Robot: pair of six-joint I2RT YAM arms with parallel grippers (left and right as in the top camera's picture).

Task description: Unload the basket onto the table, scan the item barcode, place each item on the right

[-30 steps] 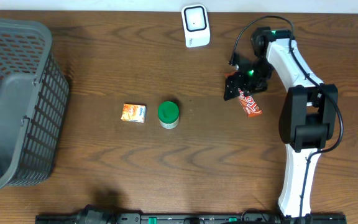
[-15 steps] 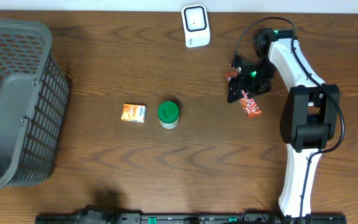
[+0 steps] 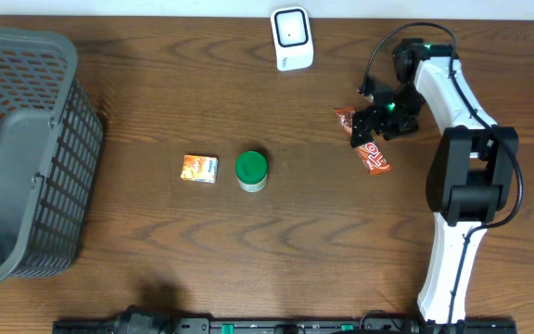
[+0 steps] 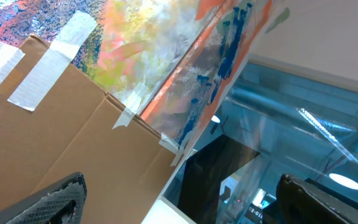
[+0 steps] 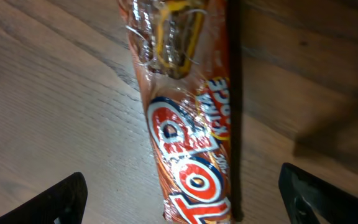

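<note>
Grained brown wooden table; glossy crinkled wrapper flat at 2 o'clock under spread right gripper; left gripper spread.

Right gripper has shifted right and slightly toward the far edge of the worktop over the last second. It was sitting over the upper end of the snack bar; now it covers only the bar's middle stretch. That uncovers the bar's crimped top end: hidden a second ago, partly out half a second ago, now fully showing left of the gripper. Right arm swung right with it, wrist link and forearm both, and the upright lower link sits a touch further right. Cable loop above the wrist moved along too.
</note>
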